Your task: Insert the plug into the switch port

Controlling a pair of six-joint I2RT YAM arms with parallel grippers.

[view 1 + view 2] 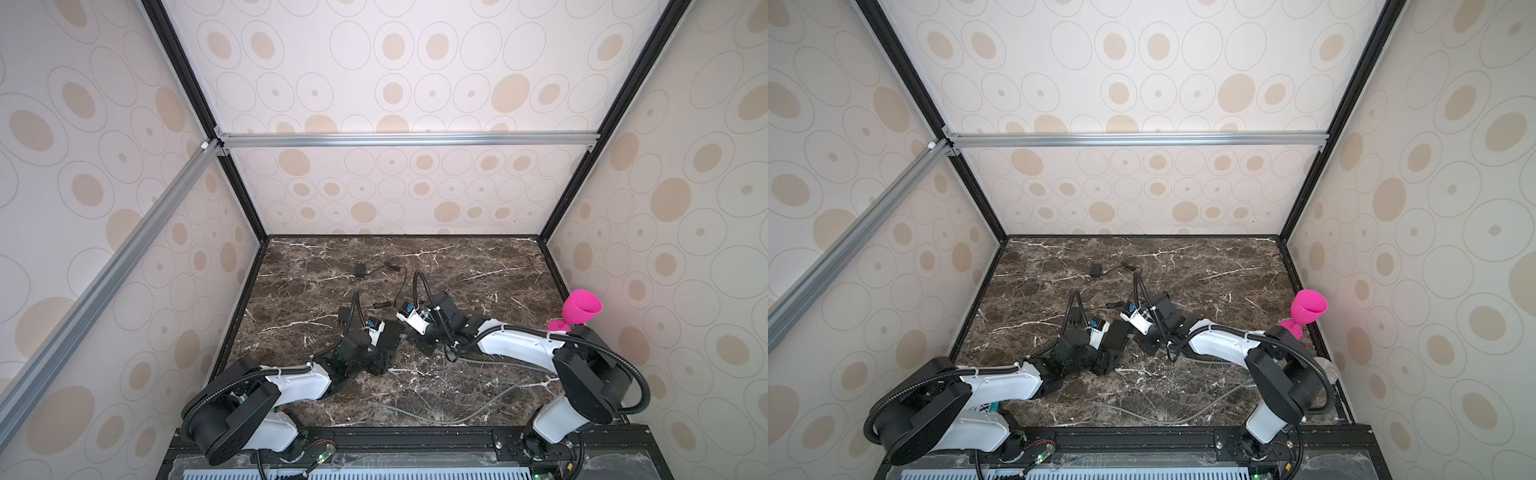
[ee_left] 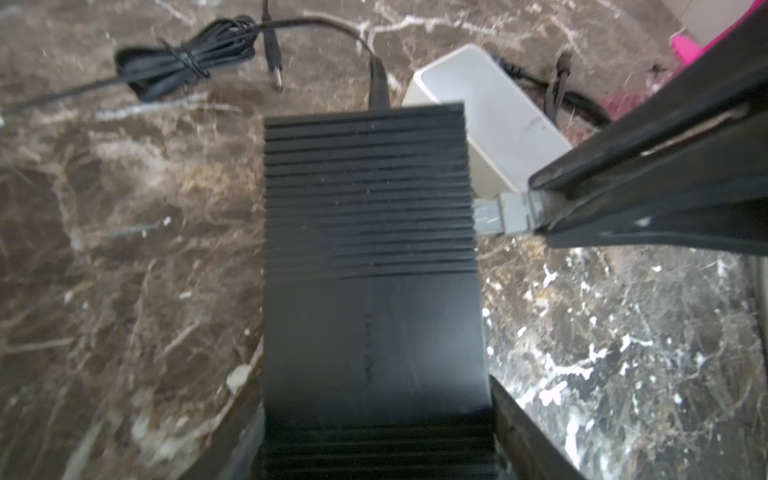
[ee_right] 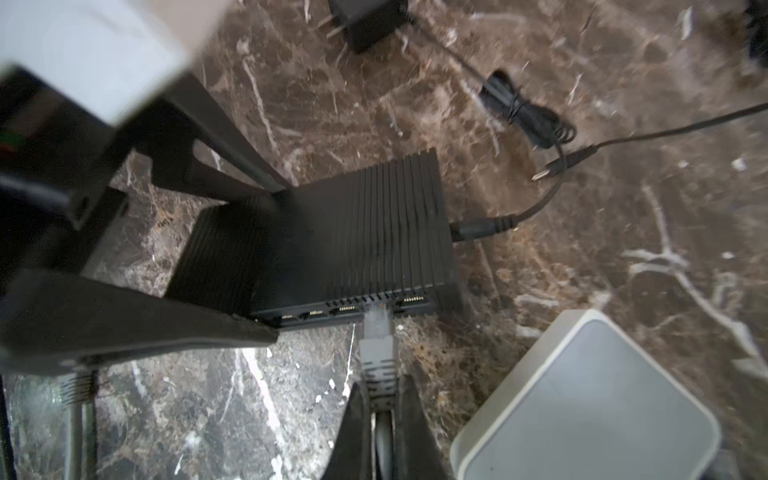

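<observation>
On the marble table (image 3: 582, 249), the left gripper (image 3: 274, 257) clamps the black switch (image 3: 353, 232). The right gripper (image 3: 382, 390) pinches the grey plug (image 3: 378, 336), its tip at a port (image 3: 375, 306), seemingly not yet seated. Next comes a straight, steady push inward.

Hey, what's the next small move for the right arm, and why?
Probably ease the right gripper straight forward: its grey plug has only its tip in a port mouth, body outside, while the left gripper clamps the switch.
</observation>
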